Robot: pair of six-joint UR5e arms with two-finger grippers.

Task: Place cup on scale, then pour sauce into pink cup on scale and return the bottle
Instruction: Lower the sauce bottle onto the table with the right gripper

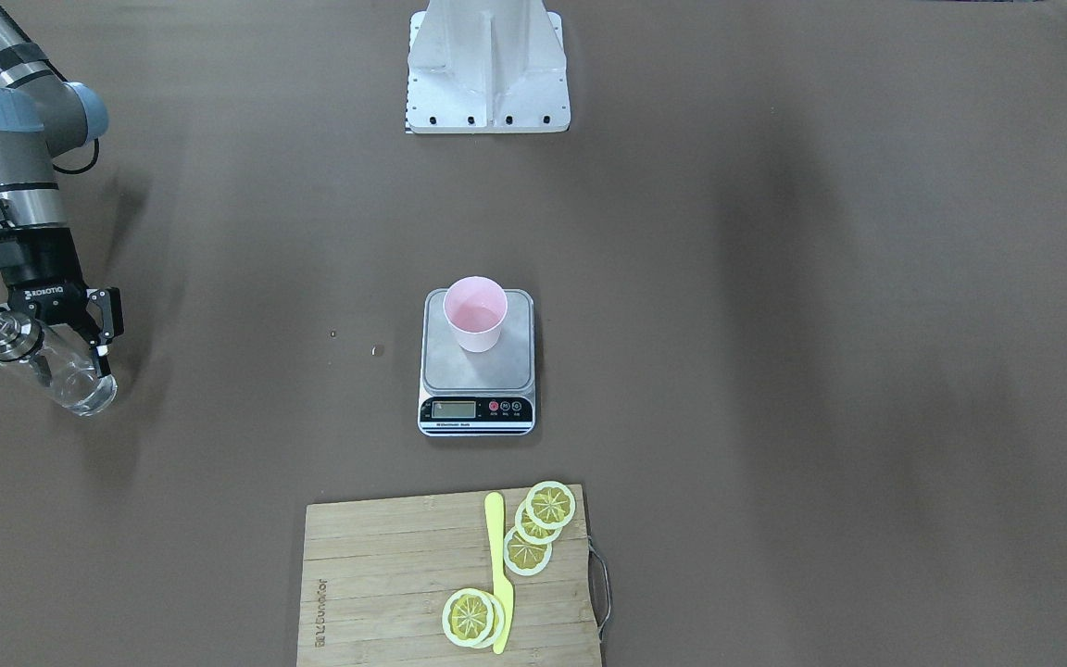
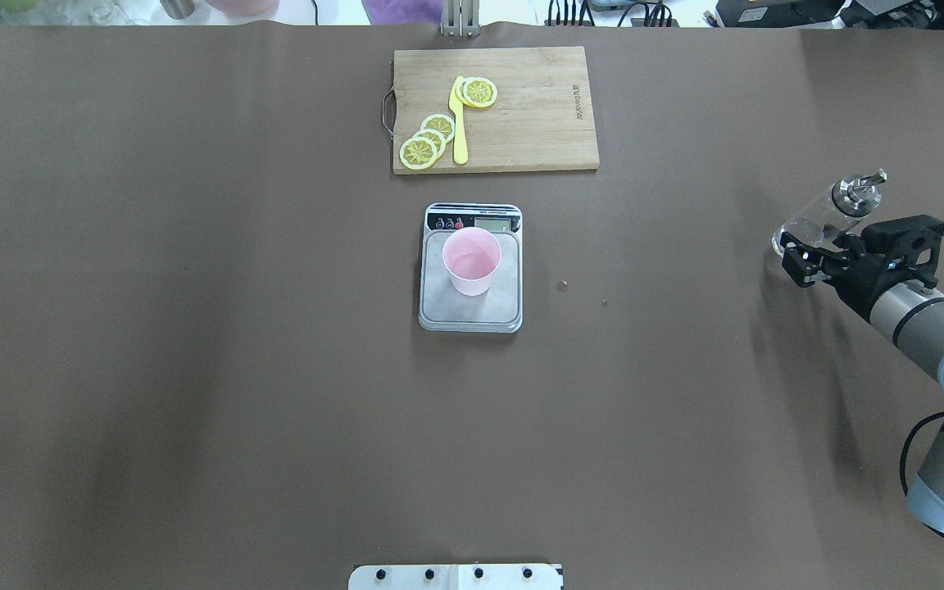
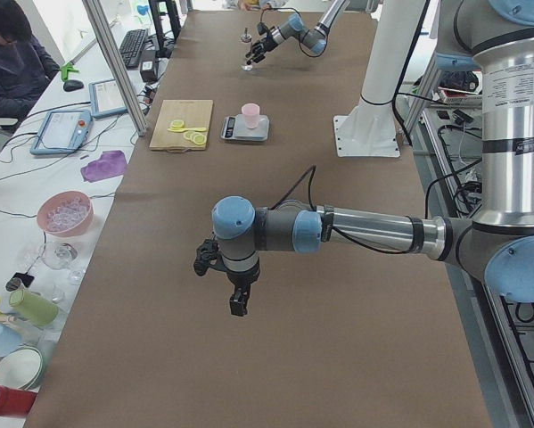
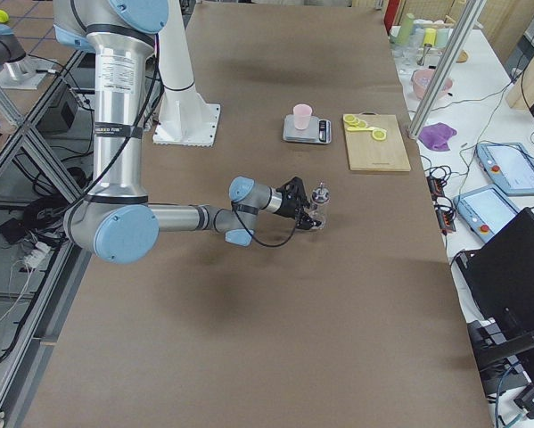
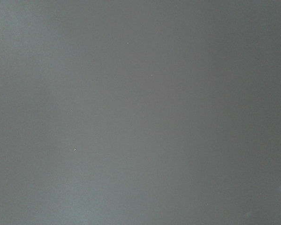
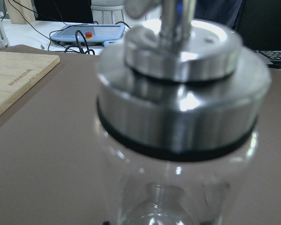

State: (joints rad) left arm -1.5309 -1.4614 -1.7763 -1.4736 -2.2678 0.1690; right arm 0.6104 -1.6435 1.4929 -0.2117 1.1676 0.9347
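- Front-facing: right gripper [image 1: 80,338] is clamped on the bottle [image 1: 56,371], one finger on each side of the glass body, below the metal pourer. The cup [image 1: 475,313] stands upright on the scale [image 1: 487,375]. Both are well away from the gripper, toward table centre. A cutting board [image 1: 376,574] with lemon slices [image 1: 550,505] lies past the scale, well apart from the tool.
- Overhead: same grip seen from behind. Two small drops [image 2: 563,284] lie on the table [image 2: 193,369] between scale and gripper, clearer here. The cup's inside shows a faint ring, maybe sauce, too faint to be sure.
- Exterior left: the only view with the left gripper [image 3: 231,290]. It hangs over bare table, far from every task item. Whether its fingers are apart or together cannot be told.
- Exterior right: the bottle looks upright in the tool, base at or just off the table. Contact cannot be told.
- Left wrist: bare table only, no fingers in frame.
- Right wrist: the pourer cap fills the frame right ahead of the tool. No sauce can be made out through the glass.
- Step: judged to be the return leg. The cup is placed, the drops hint the pour is done, and the bottle is held far from the cup.
- Next: lower until the base sits flat, release, then back off without clipping the pourer.
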